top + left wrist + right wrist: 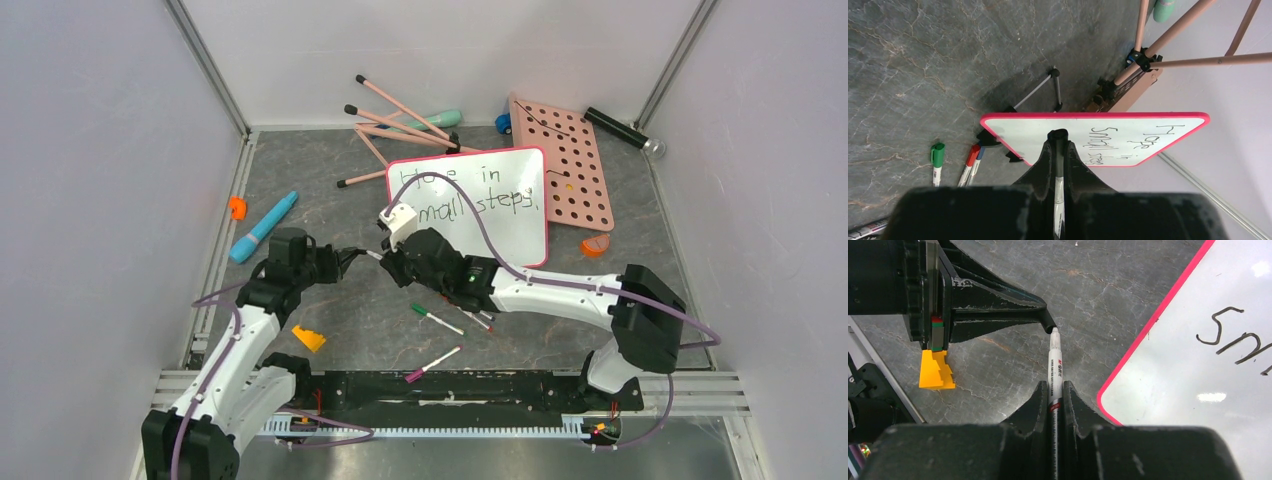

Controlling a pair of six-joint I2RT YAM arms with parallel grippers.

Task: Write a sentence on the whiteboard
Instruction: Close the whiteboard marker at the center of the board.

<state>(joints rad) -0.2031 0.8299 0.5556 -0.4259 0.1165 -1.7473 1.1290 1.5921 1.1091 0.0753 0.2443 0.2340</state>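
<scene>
**Top view.** Shows the whiteboard (495, 238) at the far centre-right of the grey marbled worktop (330, 180), propped at a tilt, with a pink-red rim all round and small black clips at its lower edge. Bears the sentence (500, 203) in thin black marker, in two lines: "Hope in" above "small steps". Crossed in part by a purple cable (480, 225) running to the right arm.

**Grippers.** Just in front of the board's near-left corner, the left gripper (358, 255) and the right gripper (387, 262), tip to tip above the worktop.
- Right jaws clamped on the white barrel of a marker (1054, 367), held lengthwise between the fingers.
- Left jaws closed together on the black-capped end of the same marker, meeting it roughly at a right angle in the right wrist view.
- Cannot be told whether the cap is fully seated.

**Loose on the worktop.**
- Near the right arm: a green-capped marker (435, 318) and a pink-capped marker (432, 363).
- Beside the left arm: a yellow-orange stepped block (308, 338) and a blue pen (263, 228).
- Just beside the board's right edge: a pink perforated panel (570, 165).
- Behind the board: pink rods (400, 118) with black ends.
- Far right: a black cylinder (620, 130).
</scene>
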